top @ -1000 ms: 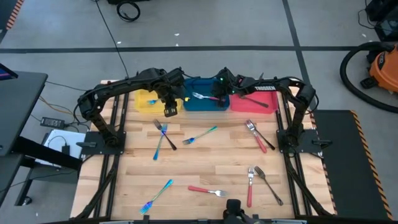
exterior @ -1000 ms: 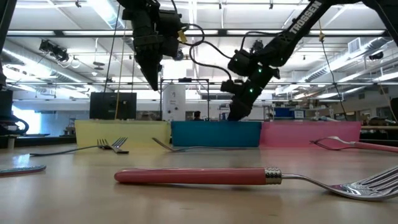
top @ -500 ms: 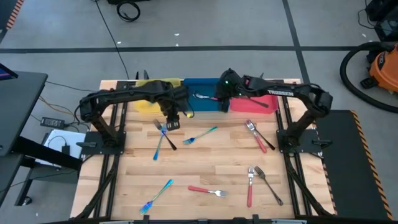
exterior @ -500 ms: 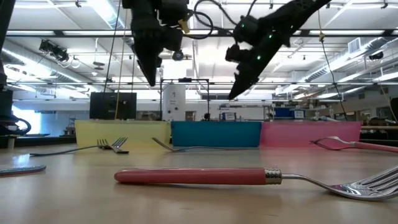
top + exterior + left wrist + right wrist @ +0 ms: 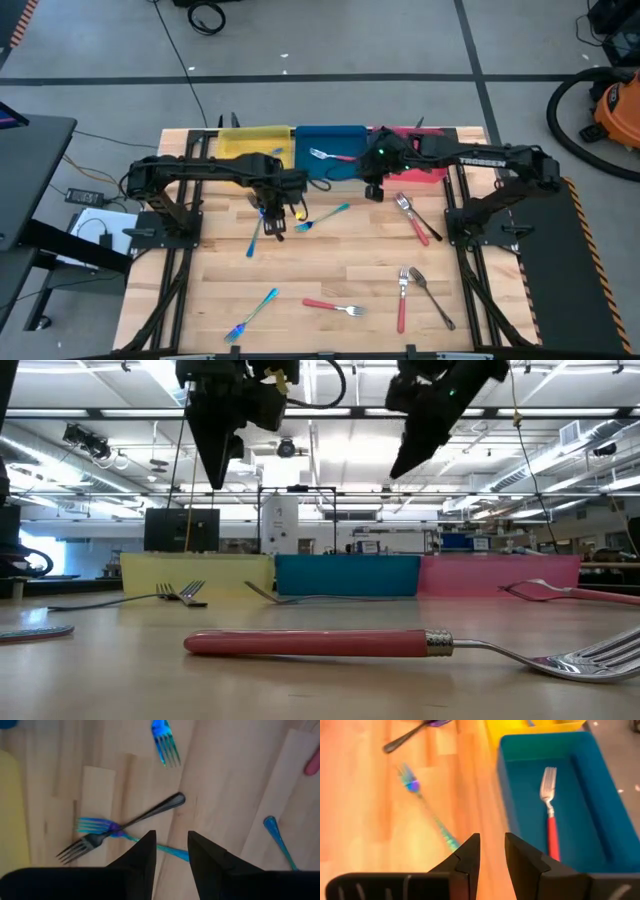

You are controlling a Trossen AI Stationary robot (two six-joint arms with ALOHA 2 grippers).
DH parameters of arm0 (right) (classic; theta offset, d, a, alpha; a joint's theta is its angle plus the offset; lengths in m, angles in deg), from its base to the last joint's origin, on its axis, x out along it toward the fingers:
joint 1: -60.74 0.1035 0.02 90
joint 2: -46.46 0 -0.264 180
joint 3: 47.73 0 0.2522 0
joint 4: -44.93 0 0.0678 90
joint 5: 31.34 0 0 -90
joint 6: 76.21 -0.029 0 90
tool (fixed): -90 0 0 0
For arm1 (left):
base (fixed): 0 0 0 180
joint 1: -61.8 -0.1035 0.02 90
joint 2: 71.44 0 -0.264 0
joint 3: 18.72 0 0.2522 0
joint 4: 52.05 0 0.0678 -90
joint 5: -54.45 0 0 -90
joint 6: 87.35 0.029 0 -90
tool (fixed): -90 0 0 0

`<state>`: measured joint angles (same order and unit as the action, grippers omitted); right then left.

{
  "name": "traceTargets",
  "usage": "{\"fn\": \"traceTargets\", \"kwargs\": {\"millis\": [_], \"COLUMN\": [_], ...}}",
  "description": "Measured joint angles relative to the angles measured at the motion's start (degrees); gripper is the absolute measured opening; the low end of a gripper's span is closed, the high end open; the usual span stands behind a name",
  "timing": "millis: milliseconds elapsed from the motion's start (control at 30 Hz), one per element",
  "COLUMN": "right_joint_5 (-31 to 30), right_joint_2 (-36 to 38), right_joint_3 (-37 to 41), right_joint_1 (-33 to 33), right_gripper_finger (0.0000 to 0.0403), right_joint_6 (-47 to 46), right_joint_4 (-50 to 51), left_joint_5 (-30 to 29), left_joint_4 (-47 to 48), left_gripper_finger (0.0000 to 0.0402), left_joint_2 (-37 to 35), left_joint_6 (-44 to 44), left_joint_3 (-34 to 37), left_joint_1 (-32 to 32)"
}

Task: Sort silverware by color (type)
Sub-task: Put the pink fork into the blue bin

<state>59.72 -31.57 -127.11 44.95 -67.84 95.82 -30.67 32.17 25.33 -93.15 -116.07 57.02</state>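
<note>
The left gripper [image 5: 273, 212] hangs above a crossed pair in the left half of the bench [image 5: 330, 270], a dark fork [image 5: 120, 826] lying over an iridescent fork [image 5: 131, 838]; its fingers [image 5: 142, 854] stand a narrow gap apart and hold nothing. The right gripper [image 5: 372, 190] hovers just off the front wall of the blue tray [image 5: 335, 170], near the far edge of the bench; its fingers [image 5: 467, 854] are likewise slightly parted and empty.

A red-handled fork [image 5: 550, 812] lies in the blue tray, the yellow tray [image 5: 250, 143] sits to one side and the red tray [image 5: 430, 172] to the other. A second iridescent fork [image 5: 322, 217] lies loose near the bench's middle; a third [image 5: 250, 315] sits toward the near left corner. Red-handled and dark pieces lie in the right half; one red-handled fork [image 5: 332, 306] rests near the near edge.

The main risk, as I judge it, is the crossing: closing on that point could catch both forks, or lift one and drag the other, so a dark and an iridescent piece end up together; a narrow opening may also slide off a flat handle. The two arms work close together near the trays, so a shared reach toward the middle fork could bring them into contact.
</note>
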Motion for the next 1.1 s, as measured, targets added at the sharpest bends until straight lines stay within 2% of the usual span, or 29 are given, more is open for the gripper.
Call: {"fn": "traceTargets", "kwargs": {"millis": [267, 400, 767, 1100], "right_joint_5": [0.02, 0.02, 0.02, -2.84], "right_joint_2": [3.12, 3.27, 3.24, 3.24], "right_joint_3": [0.0, 0.0, 2.86, 12.88], "right_joint_1": [5.78, 7.9, 12.82, 17.71], "right_gripper_finger": [0.0098, 0.0098, 0.0098, 0.0098], "right_joint_6": [-3.73, -5.55, -20.04, -40.6], "right_joint_4": [8.18, 11.8, 27.41, 28.73], "left_joint_5": [-0.26, -0.26, -0.4, -0.6], "left_joint_4": [-9.02, -12.16, -19.79, -24.11], "left_gripper_finger": [0.0112, 0.0112, 0.0112, 0.0112], "left_joint_2": [-0.14, -0.14, -0.17, -0.17], "left_joint_6": [-9.2, -13.16, -17.33, -13.21], "left_joint_3": [12.86, 16.62, 18.46, 18.46], "left_joint_1": [3.33, 3.55, 3.72, 5.43]}}
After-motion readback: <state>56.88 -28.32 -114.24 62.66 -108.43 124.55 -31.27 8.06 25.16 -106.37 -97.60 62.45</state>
